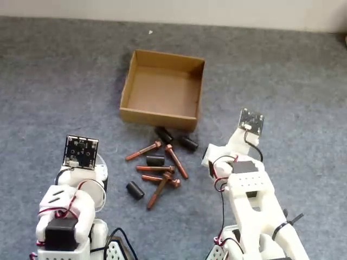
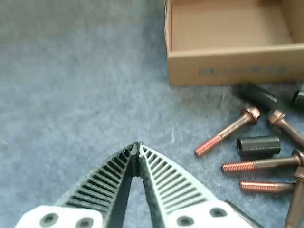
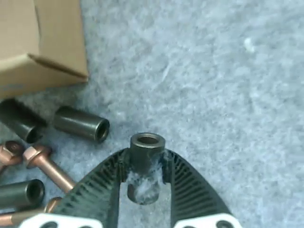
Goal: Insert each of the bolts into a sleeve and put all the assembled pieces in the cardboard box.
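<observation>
Fingers [image 3: 102,183] of right gripper [image 3: 145,160] clamp one black sleeve [image 3: 147,142], its open end poking past the tips. Left gripper [image 2: 138,151] has its ribbed fingers pressed together, empty, over grey carpet [image 2: 71,85]. Five copper threaded bolts [image 1: 144,151] and four loose sleeves [image 1: 189,143], smooth dark cylinders, lie scattered between the arms. They sit just in front of the open cardboard box [image 1: 160,116].
</observation>
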Tool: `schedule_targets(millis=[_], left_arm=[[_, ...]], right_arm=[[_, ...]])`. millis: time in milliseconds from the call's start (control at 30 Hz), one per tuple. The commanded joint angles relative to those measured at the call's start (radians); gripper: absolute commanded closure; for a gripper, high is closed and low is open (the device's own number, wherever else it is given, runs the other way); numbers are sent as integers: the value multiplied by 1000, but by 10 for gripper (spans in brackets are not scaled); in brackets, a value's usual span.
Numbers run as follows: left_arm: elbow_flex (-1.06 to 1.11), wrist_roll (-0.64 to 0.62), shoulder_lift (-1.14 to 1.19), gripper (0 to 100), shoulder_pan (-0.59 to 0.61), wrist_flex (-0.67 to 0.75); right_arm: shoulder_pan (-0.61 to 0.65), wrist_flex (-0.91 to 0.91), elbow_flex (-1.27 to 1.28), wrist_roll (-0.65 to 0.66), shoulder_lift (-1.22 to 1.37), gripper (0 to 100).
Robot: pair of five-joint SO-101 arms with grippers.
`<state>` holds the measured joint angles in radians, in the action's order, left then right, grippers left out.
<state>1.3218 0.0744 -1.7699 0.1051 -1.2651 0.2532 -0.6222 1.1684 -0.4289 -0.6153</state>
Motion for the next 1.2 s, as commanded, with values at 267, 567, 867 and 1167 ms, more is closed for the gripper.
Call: schedule_targets(millis=[267,567,867,1167], left_arm=[[-404,25,702,993,-183,20],[-509,339,1086,989,-366,226],[-544,362,1365,864,-374,367],[-716,364,1653,861,-375,365]], right_arm=[[-19,24,-10,5,-39,994],[-54,24,-10,5,-39,994],[-53,24,-10,5,-38,994],[-53,24,-8,5,-38,994]])
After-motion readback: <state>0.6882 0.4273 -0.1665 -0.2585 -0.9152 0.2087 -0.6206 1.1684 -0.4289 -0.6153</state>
